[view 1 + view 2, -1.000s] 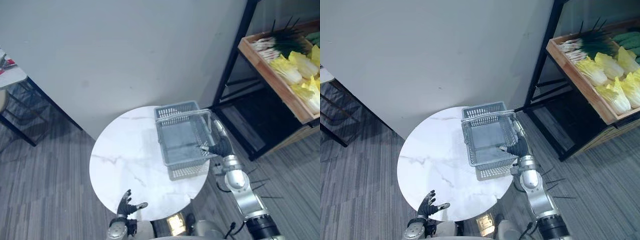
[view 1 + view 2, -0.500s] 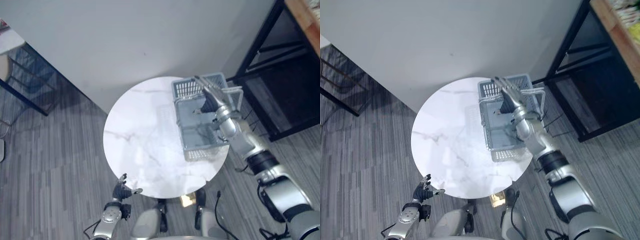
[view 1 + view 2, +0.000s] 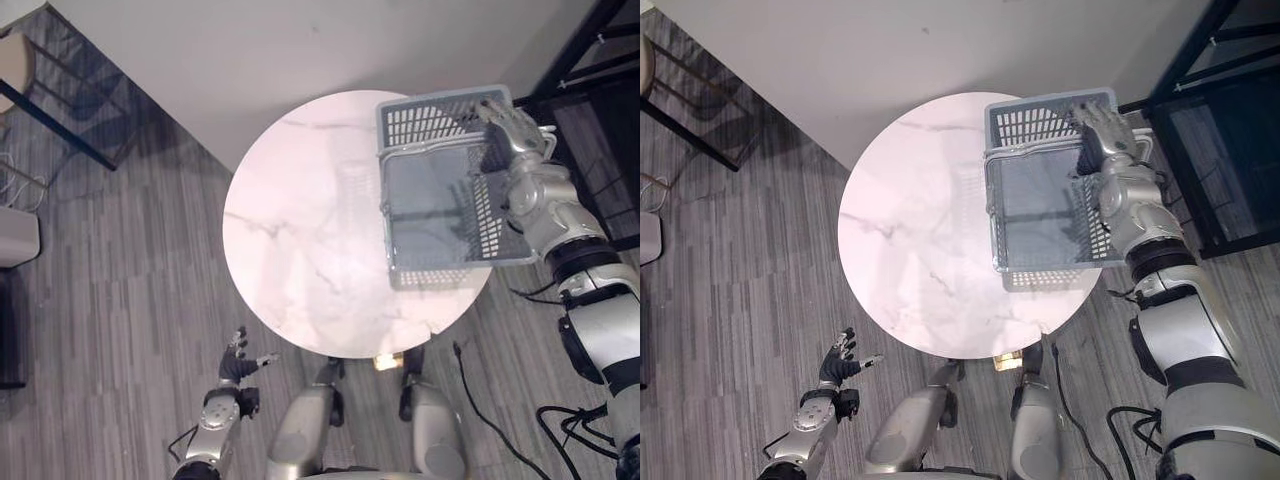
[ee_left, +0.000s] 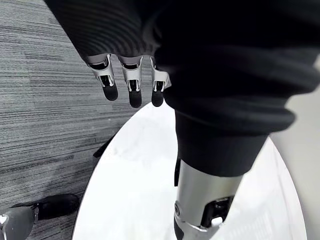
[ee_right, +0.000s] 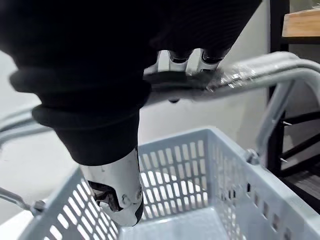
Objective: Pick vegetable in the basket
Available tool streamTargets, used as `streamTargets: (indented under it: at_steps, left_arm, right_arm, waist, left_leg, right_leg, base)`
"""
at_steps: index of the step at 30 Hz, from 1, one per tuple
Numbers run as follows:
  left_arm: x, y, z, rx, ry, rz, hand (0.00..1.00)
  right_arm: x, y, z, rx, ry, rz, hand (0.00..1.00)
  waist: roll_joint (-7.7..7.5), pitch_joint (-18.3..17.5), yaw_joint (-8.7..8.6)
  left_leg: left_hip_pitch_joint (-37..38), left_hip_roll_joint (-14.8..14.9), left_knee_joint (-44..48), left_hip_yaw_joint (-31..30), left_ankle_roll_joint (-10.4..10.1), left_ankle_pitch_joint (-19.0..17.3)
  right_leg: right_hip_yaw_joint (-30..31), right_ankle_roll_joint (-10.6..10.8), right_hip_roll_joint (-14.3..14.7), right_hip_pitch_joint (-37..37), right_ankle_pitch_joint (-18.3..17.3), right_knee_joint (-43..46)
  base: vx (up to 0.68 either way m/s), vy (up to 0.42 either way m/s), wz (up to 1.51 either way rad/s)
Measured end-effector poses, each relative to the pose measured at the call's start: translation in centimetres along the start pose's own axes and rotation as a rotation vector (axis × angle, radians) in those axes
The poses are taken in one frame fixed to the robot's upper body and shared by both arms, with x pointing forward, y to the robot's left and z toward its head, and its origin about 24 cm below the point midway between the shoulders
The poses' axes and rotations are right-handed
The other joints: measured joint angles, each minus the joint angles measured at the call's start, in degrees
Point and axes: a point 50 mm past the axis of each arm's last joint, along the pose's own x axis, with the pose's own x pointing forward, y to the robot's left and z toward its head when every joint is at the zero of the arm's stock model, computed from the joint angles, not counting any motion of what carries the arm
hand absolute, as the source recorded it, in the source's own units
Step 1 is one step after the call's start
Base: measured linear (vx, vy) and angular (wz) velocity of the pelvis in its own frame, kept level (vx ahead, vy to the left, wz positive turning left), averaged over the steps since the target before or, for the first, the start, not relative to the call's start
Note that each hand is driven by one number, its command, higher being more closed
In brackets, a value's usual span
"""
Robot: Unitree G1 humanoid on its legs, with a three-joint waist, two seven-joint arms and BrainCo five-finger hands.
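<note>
A grey plastic basket (image 3: 432,113) with nothing in it hangs over the right side of the round white marble table (image 3: 300,230). Its shadow falls on the tabletop to its left. My right hand (image 3: 518,138) is at the basket's far right corner, where the metal handles meet. In the right wrist view its fingers (image 5: 181,58) hook over the handle bar (image 5: 250,75) and the thumb (image 5: 118,189) points down into the basket. My left hand (image 3: 237,367) hangs low beside the table's near left edge, fingers (image 4: 131,86) straight and spread, holding nothing.
A black metal rack (image 3: 600,35) stands just right of the basket. Dark furniture legs (image 3: 60,110) are at the far left by the wall. A white object (image 3: 15,235) lies on the floor at the left edge. Grey plank floor surrounds the table.
The whole view has shifted, and the shelf of vegetables has left it. My right hand went from the basket's near right rim to the handles at its far right corner.
</note>
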Motion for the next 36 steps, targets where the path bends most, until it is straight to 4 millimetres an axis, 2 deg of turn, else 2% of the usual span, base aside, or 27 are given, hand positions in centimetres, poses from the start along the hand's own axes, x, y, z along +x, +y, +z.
streamTargets:
  at_steps: [8,15,17,18,20,21,23,25,27,28,29,31,34,36]
  left_arm:
    - [0.0,0.0,0.0,-0.003,0.001,0.002,0.00]
    - [0.0,-0.7,0.4,-0.007,-0.017,-0.013,0.00]
    - [-0.1,-1.0,0.4,-0.011,-0.018,-0.017,0.00]
    - [-0.2,-0.9,0.4,-0.013,-0.016,-0.013,0.00]
    - [-0.1,-0.6,0.6,-0.007,-0.021,-0.003,0.00]
    - [-0.1,-0.5,0.7,-0.006,-0.024,0.001,0.00]
    - [-0.2,0.0,0.5,-0.006,-0.012,0.020,0.00]
    - [-0.7,0.7,-0.1,-0.010,0.005,0.044,0.00]
    - [-1.6,1.6,-1.1,-0.007,0.036,0.076,0.00]
    - [-1.7,1.8,-1.4,-0.003,0.044,0.080,0.00]
    - [-2.1,2.0,-1.9,0.007,0.062,0.085,0.00]
    - [-2.4,2.4,-2.3,0.011,0.085,0.099,0.00]
    - [-2.9,3.3,-2.8,0.003,0.099,0.123,0.00]
    - [-3.1,3.5,-2.8,-0.003,0.098,0.131,0.00]
  right_arm:
    - [-0.3,-0.3,-0.7,0.047,0.023,-0.030,1.00]
    - [-4.0,1.7,-1.4,0.268,0.029,-0.096,1.00]
    - [-5.8,3.3,-2.1,0.393,0.076,-0.087,1.00]
    - [-7.2,4.8,-2.1,0.497,0.110,-0.070,1.00]
    - [-9.7,6.8,-2.1,0.655,0.159,-0.048,1.00]
    - [-10.3,7.3,-2.2,0.694,0.175,-0.042,1.00]
    - [-13.2,9.1,-3.2,0.818,0.260,-0.015,1.00]
    - [-15.3,10.4,-3.9,0.874,0.324,0.019,1.00]
    - [-18.8,11.9,-5.6,0.928,0.430,0.063,1.00]
    - [-19.8,12.3,-6.2,0.941,0.467,0.068,1.00]
    - [-21.7,12.9,-7.1,0.965,0.532,0.086,1.00]
    - [-24.1,13.6,-8.1,0.991,0.614,0.107,1.00]
    - [-28.1,15.2,-8.3,1.095,0.752,0.135,1.00]
    - [-29.3,16.0,-7.7,1.165,0.794,0.149,1.00]
  waist:
    - [0.10,0.12,0.06]
    - [-0.02,0.13,-0.27]
    - [-0.27,0.05,-0.79]
    - [-0.62,-0.06,-1.82]
    - [-1.85,-0.69,-2.78]
    - [-2.26,-1.01,-3.16]
    - [-4.18,-2.47,-3.72]
    - [-5.61,-4.11,-3.98]
    - [-6.92,-7.08,-4.87]
    - [-7.14,-8.07,-4.94]
    - [-7.43,-9.65,-5.20]
    - [-7.68,-10.76,-6.03]
    - [-7.90,-12.89,-7.52]
    - [-8.03,-13.19,-7.87]
  left_leg:
    - [-0.71,0.50,-0.06,-1.34,-0.43,0.73]
    - [0.77,0.63,-0.10,-0.67,-0.45,0.72]
    - [2.44,0.56,-0.11,-0.68,-0.66,0.56]
    - [3.48,0.56,-0.11,-0.79,-0.95,0.33]
    - [4.21,0.69,-0.10,-0.62,-1.36,0.00]
    - [4.24,0.75,-0.10,-0.59,-1.37,0.00]
    - [5.46,1.14,-0.10,0.31,-1.45,-0.67]
    - [6.68,1.55,-0.10,1.31,-1.40,-1.27]
    - [8.14,1.55,-0.10,2.47,-1.45,-2.62]
    - [8.29,1.58,-0.10,3.04,-1.47,-2.98]
    - [8.67,1.59,-0.10,3.78,-1.30,-3.25]
    - [9.99,1.59,-0.10,4.74,-1.13,-3.87]
    - [11.49,1.65,-0.10,6.75,-0.91,-4.47]
    - [12.78,1.74,-0.10,7.98,-0.81,-4.88]
  right_leg:
    - [0.01,-0.38,-0.08,-1.30,-1.38,2.14]
    - [1.24,-0.27,0.17,-0.43,-1.26,1.98]
    - [1.36,-0.19,0.17,1.44,-1.18,1.36]
    - [1.21,-0.15,0.19,2.83,-1.16,0.78]
    - [1.53,-0.13,0.57,3.81,-0.89,-0.36]
    - [1.58,-0.12,0.74,3.95,-0.79,-0.64]
    - [2.37,-0.10,1.11,5.16,-0.48,-1.66]
    - [3.33,-0.01,1.37,6.28,-0.32,-2.74]
    - [4.66,0.44,1.86,7.89,-0.16,-4.59]
    - [5.10,0.52,2.06,7.98,-0.06,-5.00]
    - [5.95,0.72,2.08,8.23,0.16,-5.50]
    - [6.71,0.79,2.12,9.55,0.44,-6.41]
    - [8.54,0.64,2.30,10.58,1.41,-7.29]
    - [9.58,0.65,2.34,11.43,1.69,-7.70]
  base:
    - [-0.01,-0.035,0.08]
    - [0.05,-0.034,-0.07]
    - [0.05,-0.019,-0.06]
    - [0.03,-0.002,-0.01]
    - [0.02,-0.001,-0.09]
    - [0.00,-0.019,-0.10]
    - [0.01,-0.016,-0.15]
    - [0.02,-0.009,-0.27]
    - [0.04,0.004,-0.35]
    - [0.06,0.013,-0.35]
    - [0.06,0.008,-0.29]
    - [0.06,0.006,-0.25]
    - [0.06,0.010,-0.32]
    - [0.04,0.010,-0.39]
